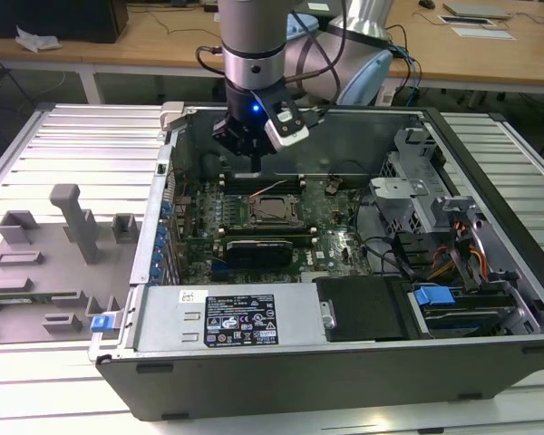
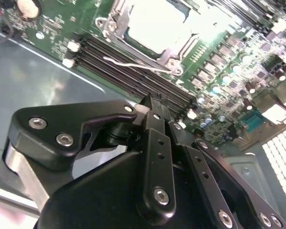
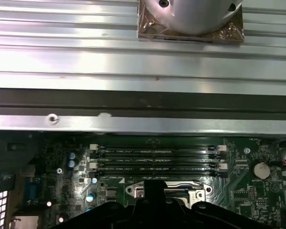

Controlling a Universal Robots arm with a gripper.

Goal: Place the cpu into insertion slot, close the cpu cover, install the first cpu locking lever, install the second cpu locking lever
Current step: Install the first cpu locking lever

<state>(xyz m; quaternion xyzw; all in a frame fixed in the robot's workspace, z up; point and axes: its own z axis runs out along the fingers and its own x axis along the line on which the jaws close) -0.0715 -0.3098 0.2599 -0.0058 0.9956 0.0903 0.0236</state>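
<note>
A big metal table [image 1: 63,136] made of long strips holds everything. On it sits a big open computer box [image 1: 344,381] with its side off, so you can see right in. The robot arm [image 1: 254,36] comes down from above into the far part of the box. A green board [image 1: 335,227] lies flat on the floor of the box. On the table, at the exterior view's left, is a grey stand [image 1: 77,222] with blocks and a tall post.

The claw [image 1: 256,163] hangs low over the green board. Its two tips look pressed together, with nothing between them. In the second wrist view the claw [image 2: 152,101] is over the long black slots [image 2: 181,93], just beside the square socket. In the first wrist view the claw [image 3: 155,186] pokes up in front of those same black slots [image 3: 157,160].

The insertion slot [image 1: 273,211] is in the middle of the green board, near the claw but apart from it. The cpu cover [image 2: 115,24] lies flat on it like a grey frame. The cpu [image 2: 155,21] sits inside the slot, and its shiny pale top shows through the window of the cover. A thin wire lever [image 2: 128,63] lies next to the cover, across the black slots
</note>
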